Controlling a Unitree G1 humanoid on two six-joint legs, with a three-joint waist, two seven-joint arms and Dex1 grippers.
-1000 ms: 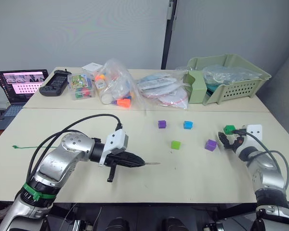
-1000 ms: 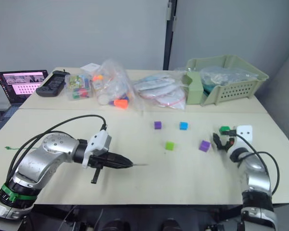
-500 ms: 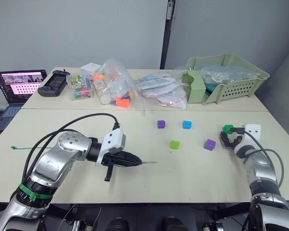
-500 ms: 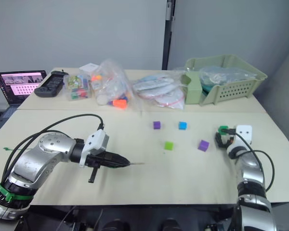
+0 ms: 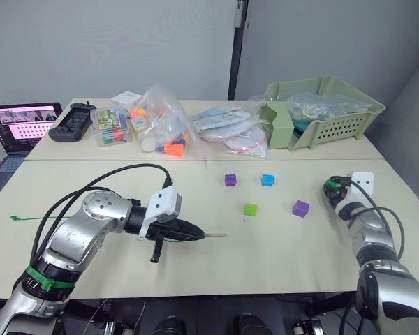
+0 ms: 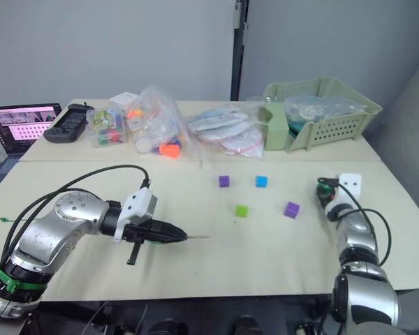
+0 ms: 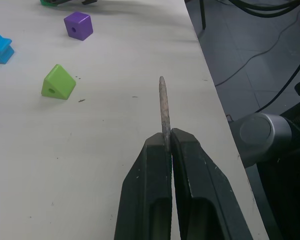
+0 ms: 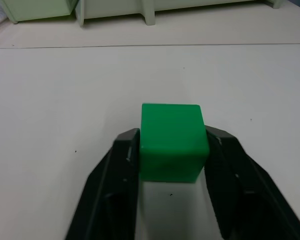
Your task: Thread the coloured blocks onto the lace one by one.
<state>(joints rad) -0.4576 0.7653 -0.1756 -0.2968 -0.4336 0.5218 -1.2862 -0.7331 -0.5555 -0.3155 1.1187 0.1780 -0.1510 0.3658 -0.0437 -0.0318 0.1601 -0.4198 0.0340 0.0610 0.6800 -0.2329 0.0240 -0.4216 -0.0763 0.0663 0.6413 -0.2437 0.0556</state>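
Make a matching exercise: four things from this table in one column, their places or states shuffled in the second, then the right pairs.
1. dark green block
2. lace tip
3. lime green block
4. laptop

A. open at the table's far left edge
B. pinched in the left gripper
C. loose on the table, between the arms
D. clamped in the right gripper

Pairs: 1-D, 2-B, 3-C, 4-A

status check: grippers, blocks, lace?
Left gripper shut on lace tip. Right gripper shut on dark green block. Four blocks loose on table; nothing obstructing.
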